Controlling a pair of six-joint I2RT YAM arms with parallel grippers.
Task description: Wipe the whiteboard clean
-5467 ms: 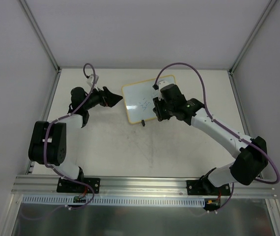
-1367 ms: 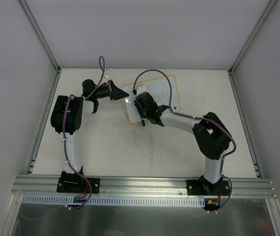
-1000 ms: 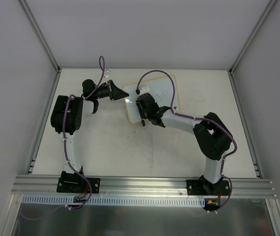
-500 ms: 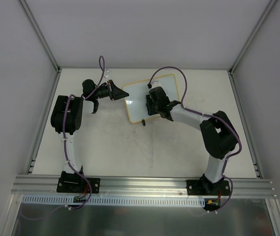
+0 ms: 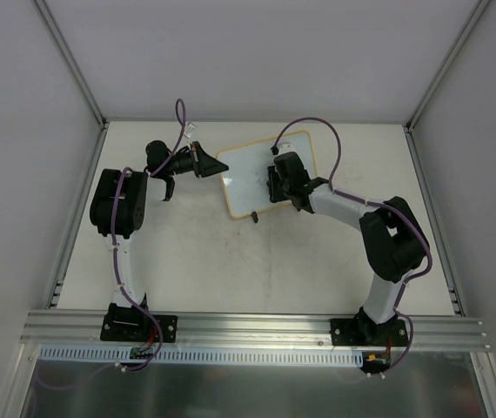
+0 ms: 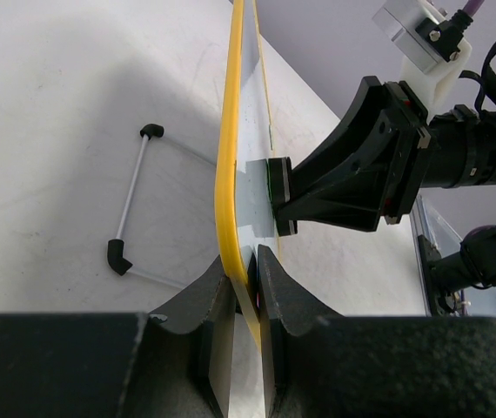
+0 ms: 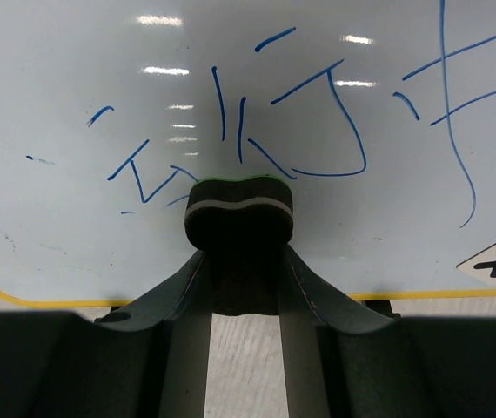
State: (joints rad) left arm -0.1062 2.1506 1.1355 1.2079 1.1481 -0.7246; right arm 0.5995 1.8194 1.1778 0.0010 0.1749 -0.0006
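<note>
Off-white bench [image 5: 231, 270], scuffed, with faint grey smears. The board [image 5: 246, 178] stands propped on it, tilted, just right of the left claw [image 5: 203, 162] and right in front of the right claw [image 5: 276, 185]. A thin wire stand [image 6: 130, 205] with black ends lies flat on the bench, under the board. One black foot [image 5: 254, 217] touches the bench at the board's near edge.

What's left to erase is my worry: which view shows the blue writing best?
Right wrist: the blue writing spreads across the whiteboard close up, just past the eraser. Top external shows the board small, strokes barely visible. Left wrist sees it edge-on, hiding the writing.
</note>
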